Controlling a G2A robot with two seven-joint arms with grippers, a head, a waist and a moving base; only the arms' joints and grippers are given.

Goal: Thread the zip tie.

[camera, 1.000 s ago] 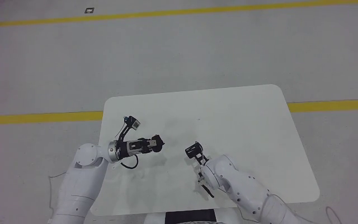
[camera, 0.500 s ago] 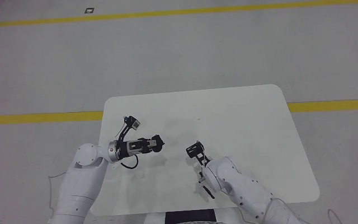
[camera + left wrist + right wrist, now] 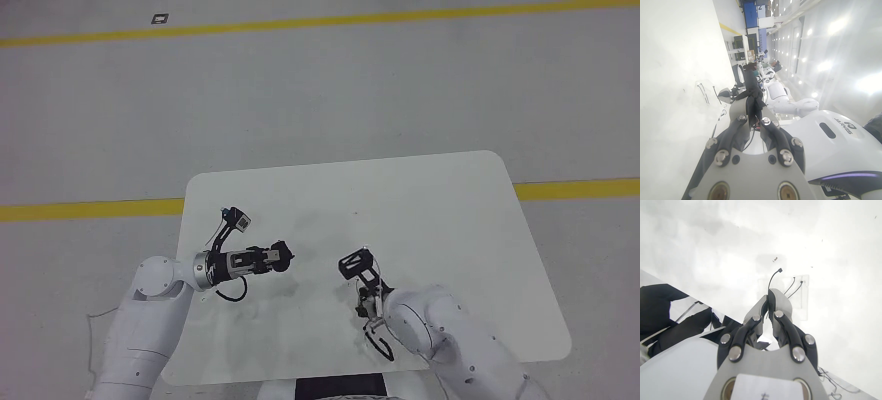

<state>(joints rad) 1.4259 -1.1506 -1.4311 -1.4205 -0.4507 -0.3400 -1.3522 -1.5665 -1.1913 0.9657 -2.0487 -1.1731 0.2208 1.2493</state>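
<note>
zip tie (image 3: pixel 772 278) clamped in the closed right gripper (image 3: pixel 768 294); head end out just past the tips

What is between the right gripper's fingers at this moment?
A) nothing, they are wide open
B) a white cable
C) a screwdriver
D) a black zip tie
D: in the right wrist view the right gripper is shut on a black zip tie, its head end sticking out past the fingertips; two more zip ties lie on the clear holder beyond.

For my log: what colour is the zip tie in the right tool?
The zip tie is black, clearest in the right wrist view.
</note>
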